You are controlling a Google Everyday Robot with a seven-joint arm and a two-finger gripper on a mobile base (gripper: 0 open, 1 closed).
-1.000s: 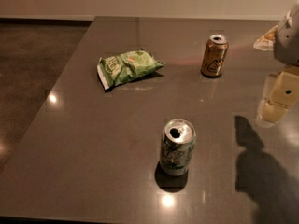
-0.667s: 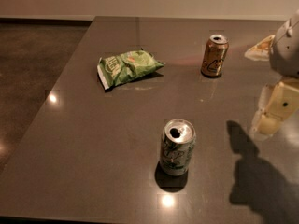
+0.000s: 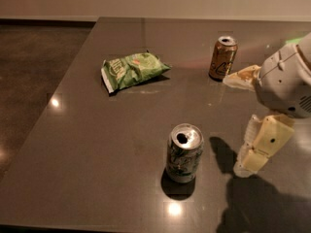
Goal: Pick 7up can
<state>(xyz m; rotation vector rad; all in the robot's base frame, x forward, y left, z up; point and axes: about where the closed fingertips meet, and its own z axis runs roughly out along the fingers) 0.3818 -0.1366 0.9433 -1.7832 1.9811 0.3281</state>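
Note:
The 7up can (image 3: pixel 183 153) stands upright on the dark grey table (image 3: pixel 97 144), near its front edge; it is silver-white with green markings and an open pull-tab hole on top. My gripper (image 3: pixel 245 118) comes in from the right and hangs above the table just right of the can, without touching it. It is open and empty: one cream finger (image 3: pixel 239 76) points left near the gold-brown can, the other finger (image 3: pixel 260 147) points down towards the table.
A gold-brown can (image 3: pixel 222 57) stands upright at the back right, close to my upper finger. A green crinkly chip bag (image 3: pixel 132 69) lies at the back left. The table's left edge runs diagonally beside a dark floor (image 3: pixel 34 72).
My gripper has moved left, further into view and closer to the 7up can. The cans and the bag have not moved.

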